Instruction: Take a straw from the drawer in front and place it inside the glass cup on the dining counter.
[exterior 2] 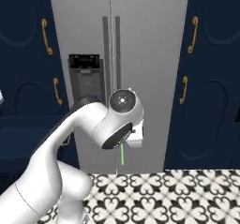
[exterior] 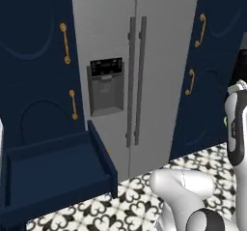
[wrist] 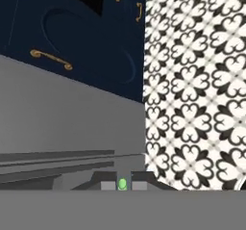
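The navy drawer (exterior: 103,153) stands pulled open at the lower left of the left base view, and its dark interior looks bare. In the hand view my gripper (wrist: 122,185) is shut on the light-green straw (wrist: 122,183), seen end-on as a green dot between the fingertips. The straw (exterior 2: 122,155) hangs as a short green line below my white hand in the right base view, in front of the fridge. A speck of the straw's green (exterior: 225,121) shows beside my forearm at the right edge of the left base view. The glass cup and the dining counter are out of view.
A grey two-door fridge (exterior: 144,80) with a dispenser panel (exterior: 106,86) stands straight ahead. Tall navy cabinets with gold handles (exterior: 29,65) (exterior 2: 206,78) flank it. Black-and-white patterned floor tiles (exterior 2: 178,195) run below, to the drawer's right.
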### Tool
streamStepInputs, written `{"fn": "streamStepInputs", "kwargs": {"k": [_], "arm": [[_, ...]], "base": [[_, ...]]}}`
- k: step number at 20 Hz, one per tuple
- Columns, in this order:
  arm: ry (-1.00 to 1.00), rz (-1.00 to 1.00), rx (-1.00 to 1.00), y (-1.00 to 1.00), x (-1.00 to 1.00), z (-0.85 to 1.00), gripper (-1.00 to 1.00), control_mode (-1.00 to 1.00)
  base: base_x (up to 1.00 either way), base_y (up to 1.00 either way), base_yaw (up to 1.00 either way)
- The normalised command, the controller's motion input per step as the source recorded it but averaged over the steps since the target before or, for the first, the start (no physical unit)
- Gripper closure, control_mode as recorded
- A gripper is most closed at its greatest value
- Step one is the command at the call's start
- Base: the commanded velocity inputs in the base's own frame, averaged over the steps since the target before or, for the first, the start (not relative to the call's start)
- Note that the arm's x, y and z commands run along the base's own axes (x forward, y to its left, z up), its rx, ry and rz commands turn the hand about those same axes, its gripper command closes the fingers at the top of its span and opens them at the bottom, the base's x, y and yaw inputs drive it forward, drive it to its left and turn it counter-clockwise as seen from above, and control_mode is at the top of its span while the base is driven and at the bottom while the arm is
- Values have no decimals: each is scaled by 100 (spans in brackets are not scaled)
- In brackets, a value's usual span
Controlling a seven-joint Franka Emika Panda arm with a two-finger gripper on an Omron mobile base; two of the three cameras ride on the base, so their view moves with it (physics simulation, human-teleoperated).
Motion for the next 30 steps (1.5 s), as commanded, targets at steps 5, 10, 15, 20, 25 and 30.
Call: {"fn": "streamStepInputs", "kwargs": {"k": [5,10,15,20,25,30], "arm": [[0,0,0,0,0,0,100,100],[0,0,0,0,0,0,100,100],[0,0,0,0,0,0,100,100],[0,0,0,0,0,0,100,100],[0,0,0,0,0,0,100,100],[0,0,0,0,0,0,100,100]], "base": [[23,-17,-57],[54,-1,-60],[68,0,-54],[74,2,-45],[82,-4,-43],[86,-2,-47]]}}
